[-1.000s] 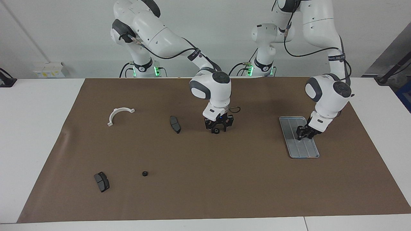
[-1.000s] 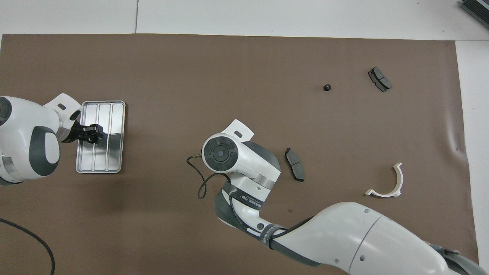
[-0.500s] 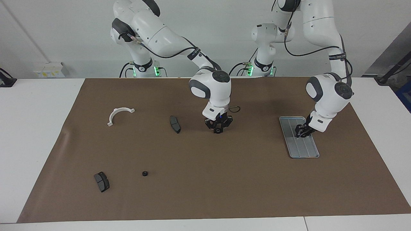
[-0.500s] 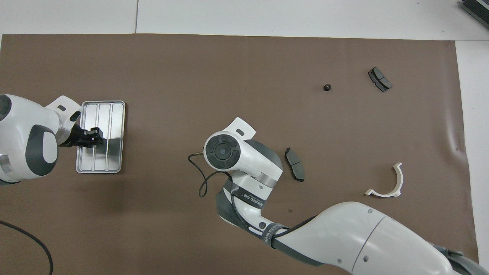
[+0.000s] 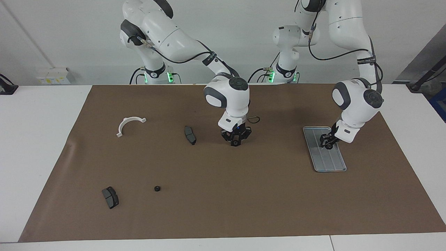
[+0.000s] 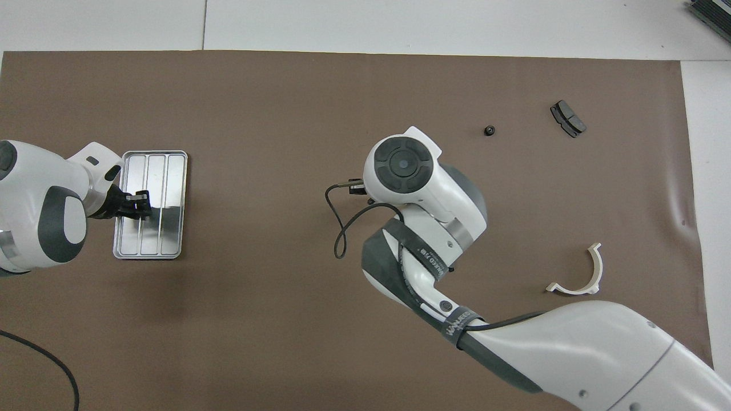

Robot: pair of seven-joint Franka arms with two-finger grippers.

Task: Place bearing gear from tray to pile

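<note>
Hanging low over the tray (image 5: 329, 164), the left hand (image 5: 328, 143) has a grip I cannot tell. The right hand (image 5: 236, 142), tips a little apart, hovers over the brown mat (image 5: 244, 202) near 1 brake pad (image 5: 190, 135). A small black ring (image 5: 157, 188) lies farther from the robots, near the 2nd pad (image 5: 110, 197).

From overhead my right arm (image 6: 434, 194) hides its own gripper and the brake pad beside it. My left gripper (image 5: 327, 142) over the tray (image 6: 171, 171) masks whatever it pinches, too small to tell.
</note>
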